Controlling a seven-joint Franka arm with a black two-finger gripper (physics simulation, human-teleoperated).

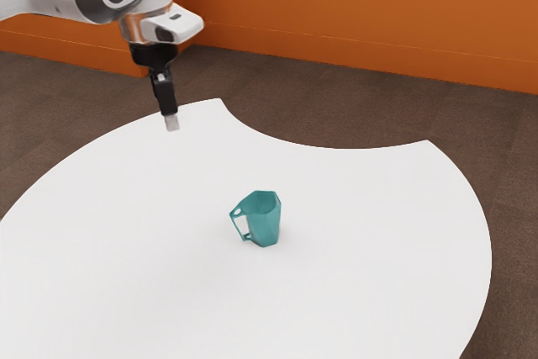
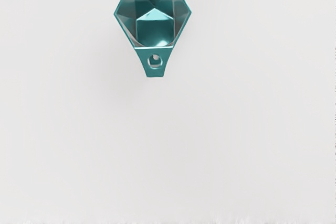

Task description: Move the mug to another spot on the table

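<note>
A teal faceted mug [image 1: 259, 219] stands upright near the middle of the round white table [image 1: 109, 233], its handle turned toward the exterior view's left. My black gripper [image 1: 171, 122] hangs above the table's far edge, well to the exterior view's upper left of the mug and clear of it, with nothing in it. In the wrist view I look down into the mug [image 2: 153, 15]; its handle with a small hole faces my hand, and bare tabletop [image 2: 168, 150] lies between us.
The white table has a curved notch [image 1: 277, 136] cut into its far side. Brown carpet [image 1: 378, 107] surrounds it, and an orange wall [image 1: 361, 6] runs along the back. Bare tabletop lies all around the mug.
</note>
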